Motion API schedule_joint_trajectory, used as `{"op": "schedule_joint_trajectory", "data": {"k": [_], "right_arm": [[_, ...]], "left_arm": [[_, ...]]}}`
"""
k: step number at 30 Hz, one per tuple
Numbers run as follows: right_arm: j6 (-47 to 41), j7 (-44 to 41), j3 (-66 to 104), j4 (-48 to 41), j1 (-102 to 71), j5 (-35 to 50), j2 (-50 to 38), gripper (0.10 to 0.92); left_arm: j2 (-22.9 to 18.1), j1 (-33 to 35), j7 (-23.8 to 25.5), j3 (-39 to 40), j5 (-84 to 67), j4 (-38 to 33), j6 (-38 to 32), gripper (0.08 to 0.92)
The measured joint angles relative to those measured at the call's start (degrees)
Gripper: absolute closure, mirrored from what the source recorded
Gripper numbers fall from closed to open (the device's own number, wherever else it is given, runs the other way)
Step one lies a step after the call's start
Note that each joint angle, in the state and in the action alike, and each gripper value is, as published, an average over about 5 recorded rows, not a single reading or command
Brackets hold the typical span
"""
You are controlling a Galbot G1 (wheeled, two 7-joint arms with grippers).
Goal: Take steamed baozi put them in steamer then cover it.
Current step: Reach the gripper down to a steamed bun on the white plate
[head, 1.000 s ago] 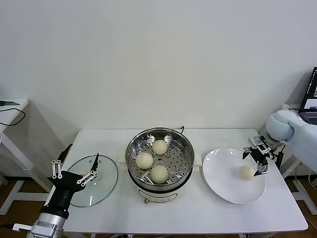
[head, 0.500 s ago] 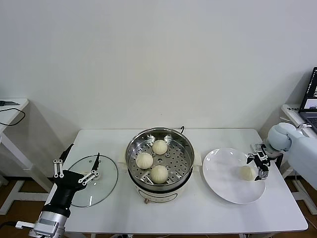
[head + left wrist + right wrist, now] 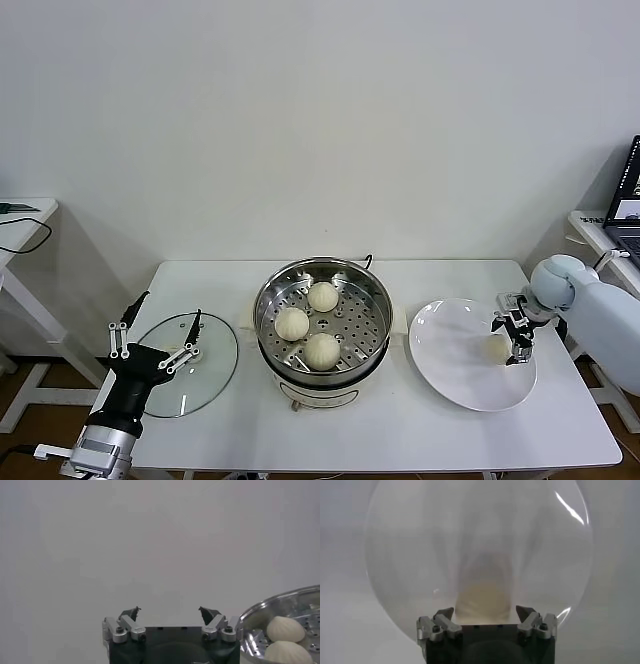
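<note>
The right gripper [image 3: 510, 334] stood with jaws apart around the last baozi [image 3: 497, 348] on the plate [image 3: 450, 365] — three sat in the steamer [image 3: 322, 318] — while the left gripper [image 3: 155, 338] hung open over the lid [image 3: 205, 375].

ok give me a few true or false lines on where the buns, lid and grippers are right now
1. Three baozi sit inside the steamer. True.
2. The white plate is empty. False: one bun lies on it.
3. The glass lid covers the steamer. False: it lies flat on the table, on the steamer's left.
4. The right gripper is open at the bun on the plate. True.
5. The left gripper grips the lid knob. False: it is open above the lid.
</note>
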Motion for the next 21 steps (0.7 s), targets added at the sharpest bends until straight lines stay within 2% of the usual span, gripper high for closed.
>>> {"op": "schedule_joint_trajectory", "data": {"k": [4, 9, 21], "right_arm": [[0.02, -0.09, 0.26, -0.23, -0.31, -0.30, 0.31, 0.238], [0.08, -0.14, 0.50, -0.58, -0.47, -0.51, 0.68, 0.341], [-0.44, -0.81, 0.02, 0.73, 0.29, 0.88, -0.22, 0.364]], "left_arm": [[-0.03, -0.22, 0.01, 0.15, 0.00, 0.00, 0.04, 0.177], [-0.04, -0.44, 0.02, 0.23, 0.00, 0.12, 0.10, 0.177], [-0.33, -0.55, 0.01, 0.43, 0.01, 0.16, 0.18, 0.177]]}}
